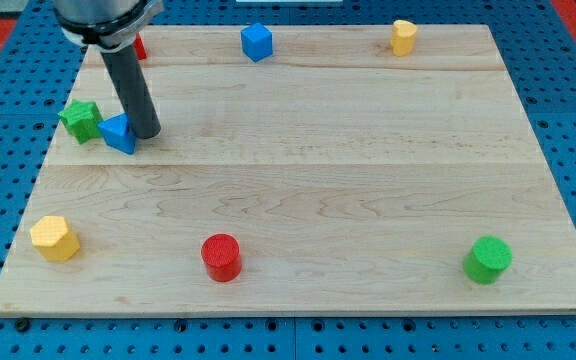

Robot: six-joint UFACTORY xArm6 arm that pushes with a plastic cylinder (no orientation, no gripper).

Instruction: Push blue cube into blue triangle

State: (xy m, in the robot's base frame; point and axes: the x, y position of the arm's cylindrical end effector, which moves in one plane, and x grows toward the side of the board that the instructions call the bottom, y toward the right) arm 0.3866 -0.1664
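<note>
The blue cube (256,41) sits near the view's top edge of the wooden board, left of centre. The blue triangle (118,133) lies at the view's left, touching or almost touching a green star-shaped block (80,120) on its left. My tip (147,133) rests on the board right beside the blue triangle's right side, far from the blue cube, which is up and to the right of it.
A red block (139,46) is partly hidden behind the rod at the top left. A yellow heart-shaped block stands at top right. A yellow hexagon (55,239), a red cylinder (221,257) and a green cylinder (488,260) line the bottom. The wooden board (318,160) lies on a blue pegboard.
</note>
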